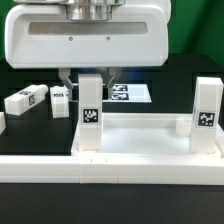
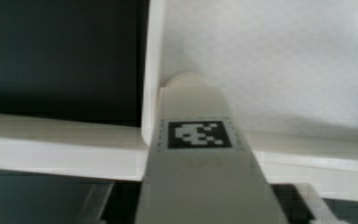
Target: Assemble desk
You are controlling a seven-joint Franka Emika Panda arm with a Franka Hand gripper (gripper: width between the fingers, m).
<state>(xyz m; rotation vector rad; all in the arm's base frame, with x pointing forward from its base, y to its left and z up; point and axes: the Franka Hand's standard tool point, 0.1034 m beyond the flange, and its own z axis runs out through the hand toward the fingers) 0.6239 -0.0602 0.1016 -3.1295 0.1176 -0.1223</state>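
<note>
The desk top [image 1: 140, 140] is a white rimmed tray lying near the front of the black table. One white square leg [image 1: 90, 112] with a tag stands upright at its corner on the exterior view's left. A second leg [image 1: 207, 115] stands at the corner on the exterior view's right. My gripper [image 1: 90, 80] hangs straight over the first leg, one finger on each side of its upper end. In the wrist view the leg [image 2: 201, 150] fills the space between the dark fingers [image 2: 108, 205], and the gripper [image 2: 202, 208] is shut on it above the tray's rim [image 2: 51, 135].
Two loose white legs [image 1: 25, 100] [image 1: 58, 95] lie on the table at the exterior view's left. The marker board [image 1: 132, 93] lies flat behind the tray. The arm's wide white housing [image 1: 85, 35] fills the top of the exterior view.
</note>
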